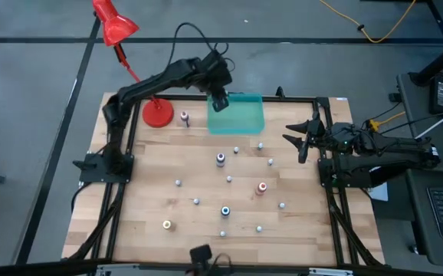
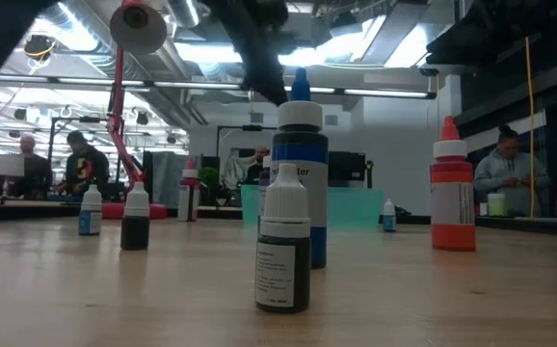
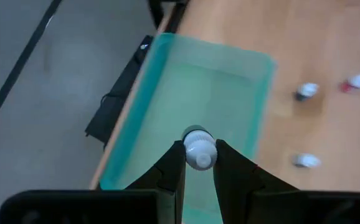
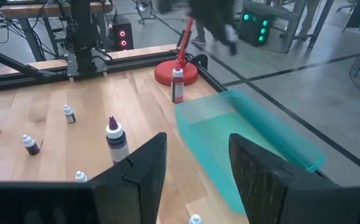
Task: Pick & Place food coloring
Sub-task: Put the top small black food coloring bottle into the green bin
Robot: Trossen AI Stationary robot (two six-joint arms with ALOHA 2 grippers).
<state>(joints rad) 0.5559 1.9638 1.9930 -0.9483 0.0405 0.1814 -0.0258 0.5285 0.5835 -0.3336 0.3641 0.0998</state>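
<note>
Up high the left gripper (image 3: pixel 198 163) hangs over the teal tray (image 1: pixel 246 120), jaws clamped on a tiny bottle (image 3: pixel 198 149); only its whitish ribbed cap shows, the body hidden between the fingers. The other food coloring bottles (image 1: pixel 221 159) stand scattered across the worktop (image 1: pixel 152 192), small white-capped ones among taller blue, orange, purple and yellow; a pink one sits beside the lamp (image 1: pixel 157 113). The right gripper (image 1: pixel 304 138) waits at the right edge, jaws open, holding nothing.

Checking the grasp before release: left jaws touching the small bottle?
Touching. The left wrist view shows the left gripper with both jaws pressed against the white-capped bottle, held over the teal tray.
</note>
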